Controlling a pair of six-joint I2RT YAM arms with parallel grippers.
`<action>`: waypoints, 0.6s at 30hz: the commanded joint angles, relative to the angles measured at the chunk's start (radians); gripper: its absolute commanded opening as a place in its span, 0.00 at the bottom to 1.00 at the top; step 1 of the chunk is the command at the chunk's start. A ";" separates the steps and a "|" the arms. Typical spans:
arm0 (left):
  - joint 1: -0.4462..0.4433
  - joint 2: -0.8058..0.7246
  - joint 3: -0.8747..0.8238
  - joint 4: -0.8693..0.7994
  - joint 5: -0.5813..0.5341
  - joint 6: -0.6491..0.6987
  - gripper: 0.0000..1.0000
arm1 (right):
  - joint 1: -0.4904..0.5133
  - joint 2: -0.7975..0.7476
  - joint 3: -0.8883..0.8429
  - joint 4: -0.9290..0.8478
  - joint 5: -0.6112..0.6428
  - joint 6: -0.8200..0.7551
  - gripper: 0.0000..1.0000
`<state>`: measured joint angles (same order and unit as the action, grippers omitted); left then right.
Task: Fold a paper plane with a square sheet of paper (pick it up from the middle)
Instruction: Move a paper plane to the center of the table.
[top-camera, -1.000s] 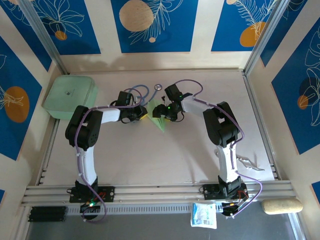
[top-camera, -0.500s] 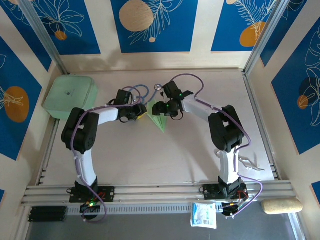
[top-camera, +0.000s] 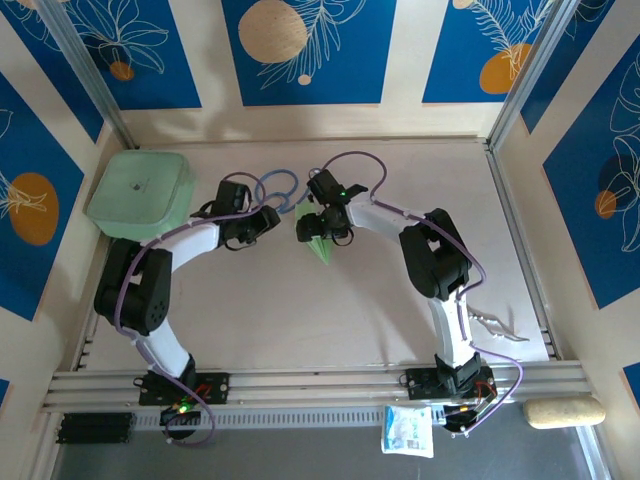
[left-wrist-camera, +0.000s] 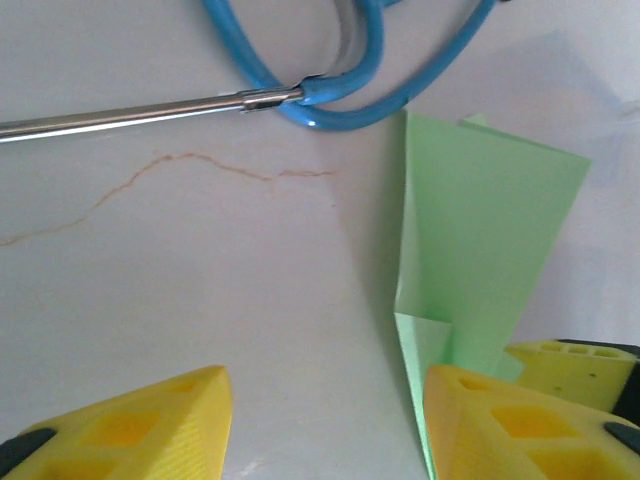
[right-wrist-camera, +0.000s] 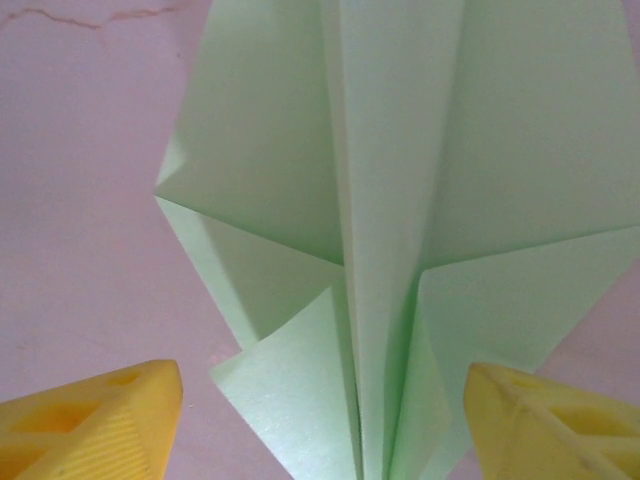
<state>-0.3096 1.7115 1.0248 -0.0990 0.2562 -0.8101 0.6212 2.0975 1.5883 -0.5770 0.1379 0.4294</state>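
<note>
The paper plane (top-camera: 319, 243) lies on the table as a pale green folded dart, its tip pointing toward the near edge. In the right wrist view its centre crease and side flaps (right-wrist-camera: 400, 200) spread out between my right gripper's (right-wrist-camera: 330, 430) yellow fingers. Those fingers stand apart on either side of it, open. From above, that gripper (top-camera: 316, 226) hovers over the plane's wide end. My left gripper (left-wrist-camera: 325, 430) is open over bare table just left of the plane (left-wrist-camera: 480, 230). The paper's edge runs beside its right finger (left-wrist-camera: 500, 420). From above it (top-camera: 264, 224) sits left of the plane.
A blue stethoscope (top-camera: 279, 186) lies just behind the plane, and its tube (left-wrist-camera: 340, 95) curls close to the paper. A mint-green box (top-camera: 140, 190) stands at the back left. A small metal piece (top-camera: 495, 326) lies near the right arm's base.
My left gripper has opened, let go of the paper and drawn back to the left. My right gripper has stayed over the plane's wide end. The plane stays on the table.
</note>
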 joint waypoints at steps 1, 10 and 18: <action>0.012 -0.029 -0.016 -0.034 -0.020 0.020 0.54 | 0.009 0.021 0.044 -0.048 0.053 -0.023 0.75; 0.017 -0.023 -0.014 -0.031 -0.018 0.022 0.55 | 0.010 0.033 0.054 -0.065 0.086 -0.007 0.67; 0.019 -0.027 -0.022 -0.030 -0.017 0.023 0.56 | 0.008 0.051 0.064 -0.070 0.063 -0.002 0.49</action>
<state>-0.3027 1.7111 1.0157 -0.1135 0.2520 -0.8028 0.6266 2.1319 1.6230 -0.6228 0.2100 0.4267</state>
